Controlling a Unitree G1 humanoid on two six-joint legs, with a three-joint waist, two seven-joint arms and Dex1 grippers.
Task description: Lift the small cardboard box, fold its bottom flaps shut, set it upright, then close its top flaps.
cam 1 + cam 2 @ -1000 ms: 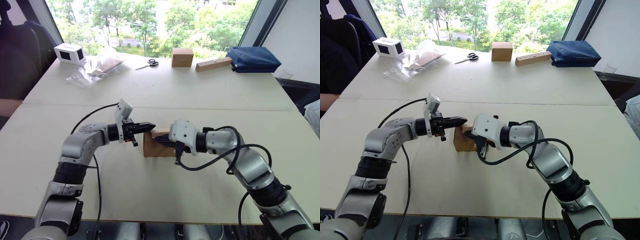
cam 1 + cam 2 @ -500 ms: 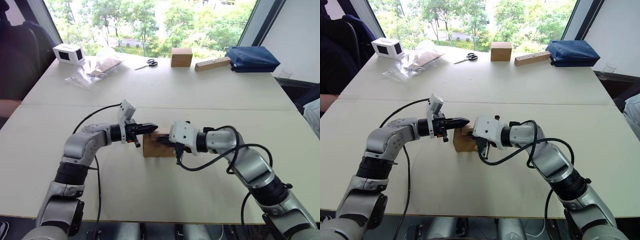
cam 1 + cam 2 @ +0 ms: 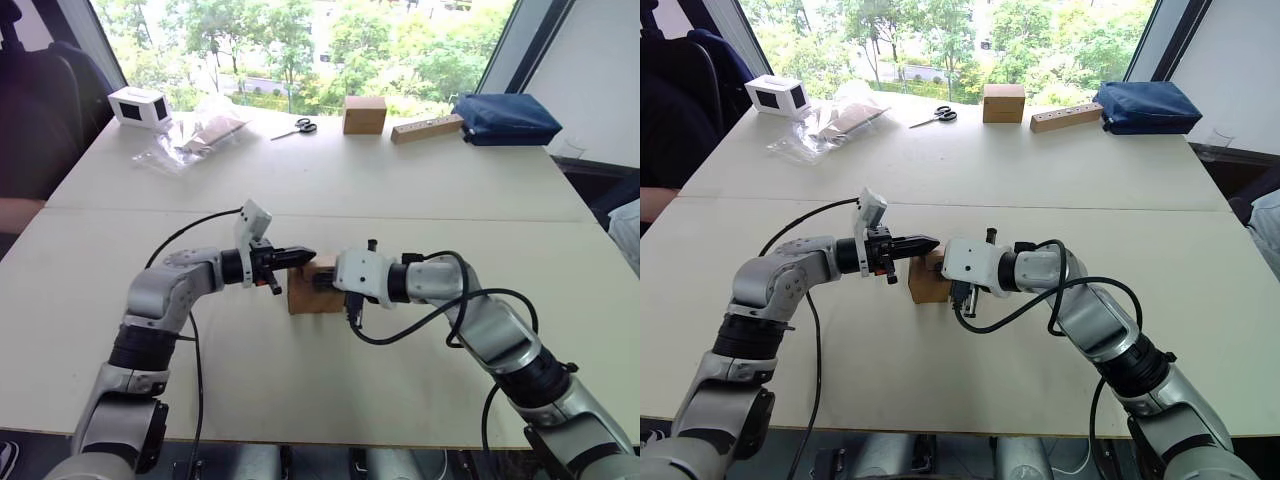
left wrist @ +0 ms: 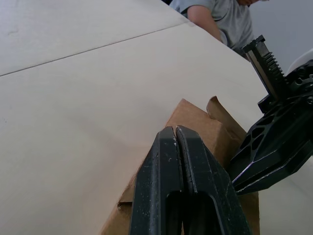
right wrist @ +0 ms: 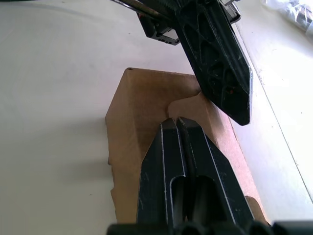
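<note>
The small cardboard box rests on the table between my two arms. My left gripper is shut, its tips reaching over the box's upper left edge. My right gripper is also shut and lies across the box's upper face from the right. The right wrist view shows the right gripper lying on a brown flap of the box, with the left gripper just beyond. In the left wrist view the left gripper lies over the box, one flap sticking up.
At the table's far edge stand another brown box, a long tan box, a blue bag, scissors, plastic bags and a white box. A person sits past the table's edge.
My left gripper has crept a little further over the box. My right wrist has rolled and slid slightly left across the box's upper face. The box stays put.
</note>
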